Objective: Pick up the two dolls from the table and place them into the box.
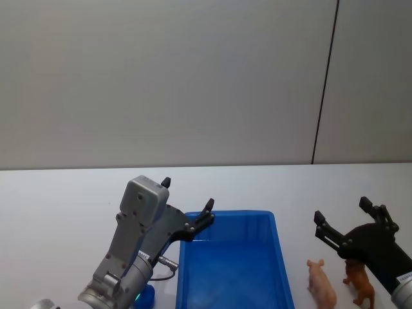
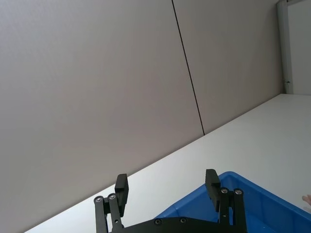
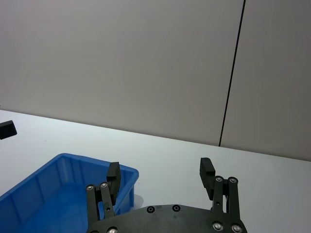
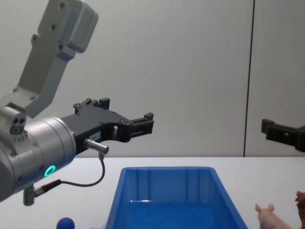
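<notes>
The pale pink pig doll (image 1: 322, 284) and the reddish-brown doll (image 1: 359, 280) stand side by side on the white table (image 1: 58, 206), right of the blue box (image 1: 228, 214). The box looks empty. My right gripper (image 1: 342, 209) hovers open just above and behind the two dolls, holding nothing. My left gripper (image 1: 187, 193) hangs open over the box's far left corner, also with nothing in it. The chest view shows the pink doll (image 4: 269, 217) and the edge of the brown doll (image 4: 301, 198) low on the right, beside the box (image 4: 167, 177).
A small blue ball (image 1: 147, 295) lies on the table left of the box, under my left arm, and shows in the chest view as the ball (image 4: 65, 223). A plain wall with a dark vertical seam (image 1: 325, 84) stands behind the table.
</notes>
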`<action>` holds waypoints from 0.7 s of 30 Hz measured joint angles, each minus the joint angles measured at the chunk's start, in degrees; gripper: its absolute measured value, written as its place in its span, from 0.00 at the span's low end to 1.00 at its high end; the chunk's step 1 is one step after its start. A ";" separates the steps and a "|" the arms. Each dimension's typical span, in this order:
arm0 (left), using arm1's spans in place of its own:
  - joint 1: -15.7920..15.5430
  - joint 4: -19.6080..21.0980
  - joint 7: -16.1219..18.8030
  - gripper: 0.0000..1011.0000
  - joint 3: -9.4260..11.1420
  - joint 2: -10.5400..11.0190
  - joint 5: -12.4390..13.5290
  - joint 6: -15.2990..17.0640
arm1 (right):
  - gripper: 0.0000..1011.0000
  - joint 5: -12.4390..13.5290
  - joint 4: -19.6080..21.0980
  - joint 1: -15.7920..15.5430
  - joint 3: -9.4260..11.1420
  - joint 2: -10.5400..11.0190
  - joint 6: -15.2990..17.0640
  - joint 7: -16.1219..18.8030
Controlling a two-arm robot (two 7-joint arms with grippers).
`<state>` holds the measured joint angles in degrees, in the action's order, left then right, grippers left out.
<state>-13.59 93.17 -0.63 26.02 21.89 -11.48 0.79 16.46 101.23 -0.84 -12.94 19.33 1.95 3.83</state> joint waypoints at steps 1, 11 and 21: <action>0.00 0.00 0.00 0.99 0.00 0.00 0.00 0.00 | 0.99 0.00 0.00 0.00 0.00 0.00 0.00 0.00; 0.00 0.00 0.00 0.99 0.00 0.00 0.00 0.00 | 0.99 0.00 0.00 0.00 0.00 0.00 0.00 0.00; 0.00 0.00 0.00 0.99 0.00 0.00 0.00 0.00 | 0.99 0.00 0.00 0.00 0.00 0.00 0.00 0.00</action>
<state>-13.59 93.17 -0.62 26.03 21.89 -11.48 0.79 16.46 101.23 -0.84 -12.94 19.34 1.95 3.83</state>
